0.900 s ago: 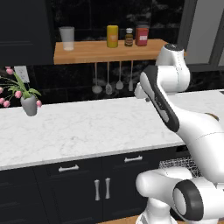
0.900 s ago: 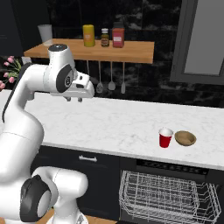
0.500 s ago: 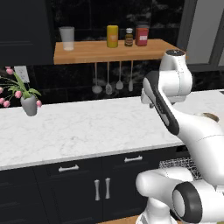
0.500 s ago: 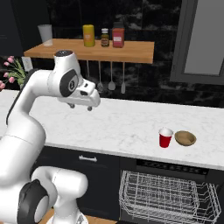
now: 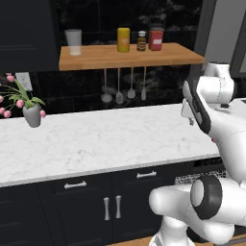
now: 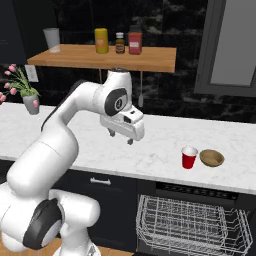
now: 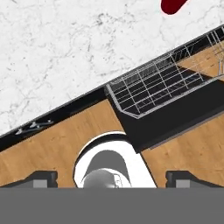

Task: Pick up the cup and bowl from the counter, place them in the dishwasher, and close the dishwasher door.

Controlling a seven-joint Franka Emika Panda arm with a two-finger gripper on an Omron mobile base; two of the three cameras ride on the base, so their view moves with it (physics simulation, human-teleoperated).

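Above the white counter (image 6: 150,150), left of the dishes, the gripper (image 6: 120,137) hangs in the air with its jaws spread wide and nothing between them. To its right the red cup (image 6: 189,157) stands upright on the counter, and the brown bowl (image 6: 211,158) sits just beside it on the far side from the gripper. Below them the dishwasher (image 6: 195,190) is open, its door (image 7: 175,120) folded down and the wire rack (image 6: 190,225) pulled out over the wooden floor (image 7: 65,144).
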